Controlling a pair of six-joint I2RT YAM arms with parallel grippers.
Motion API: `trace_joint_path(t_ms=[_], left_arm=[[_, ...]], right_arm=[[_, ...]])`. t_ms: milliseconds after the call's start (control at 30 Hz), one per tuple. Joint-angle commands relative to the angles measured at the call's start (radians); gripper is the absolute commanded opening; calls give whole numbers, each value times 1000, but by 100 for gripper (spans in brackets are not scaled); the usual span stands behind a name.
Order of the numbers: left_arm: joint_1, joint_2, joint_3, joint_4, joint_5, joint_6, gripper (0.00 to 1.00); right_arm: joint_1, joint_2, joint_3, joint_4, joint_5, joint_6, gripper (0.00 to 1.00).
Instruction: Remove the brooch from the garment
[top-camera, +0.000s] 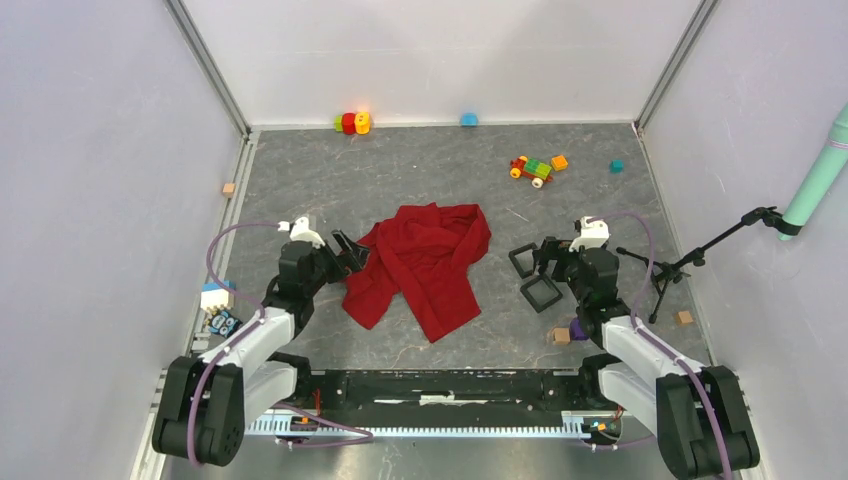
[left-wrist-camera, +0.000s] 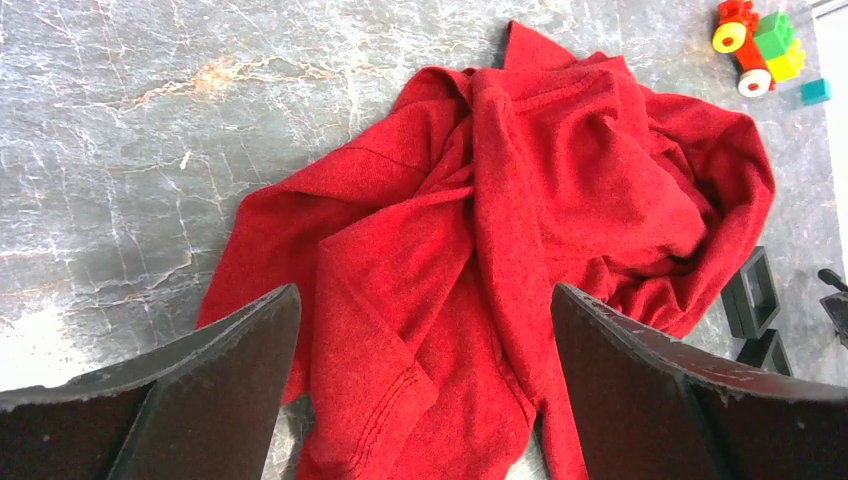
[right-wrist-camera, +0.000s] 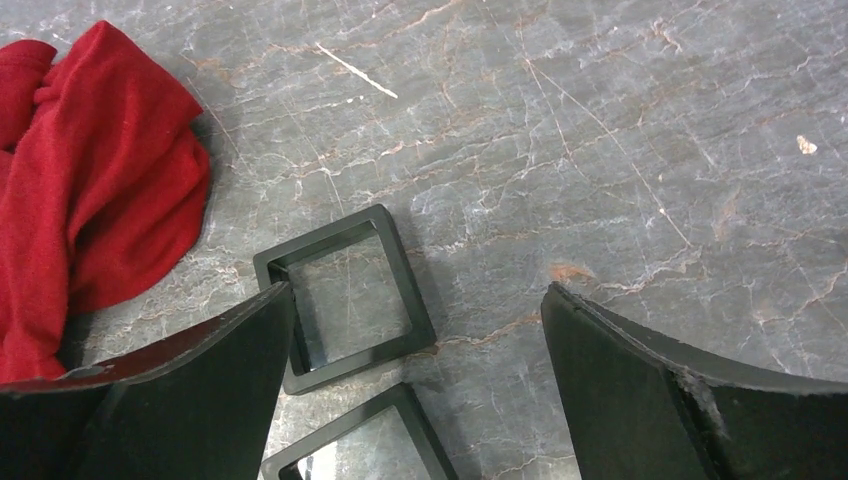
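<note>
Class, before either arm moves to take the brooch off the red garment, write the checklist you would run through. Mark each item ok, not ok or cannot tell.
1. Left gripper open: ok.
2. Right gripper open: ok.
3. Brooch located: cannot tell; none shows in any view.
4. Garment spread flat: not ok; it lies crumpled, with folds overlapping.
5. Left gripper close to the garment: ok; it hangs at the garment's edge.
6. Table under the right gripper free: not ok; two black square frames lie there.
</note>
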Motion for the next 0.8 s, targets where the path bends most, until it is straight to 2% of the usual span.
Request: trace_joint_path(t_ms=[0, 167, 333, 433, 533, 600, 767], left_arm=[[3, 41, 92, -92, -37, -17, 100], [3, 9, 79, -137, -110, -42, 100], [3, -15, 15, -27, -56, -59, 100], [3, -9, 20, -25, -48, -59, 100], [3, -13, 15, -13, -32, -59, 100], [3, -22, 10, -6, -21, -58, 100], [3, -57, 7, -13, -14, -62, 100]], right_arm=[[4, 32, 21, -3, 31, 32, 98], [10, 54, 11, 19, 27, 39, 98], [90, 101, 57, -3, 83, 33, 98], [212, 95, 87, -15, 146, -21, 98], [321, 78, 110, -42, 133, -64, 98], [395, 70, 134, -94, 119, -69, 94], [691, 82, 155, -156, 162, -11, 88]])
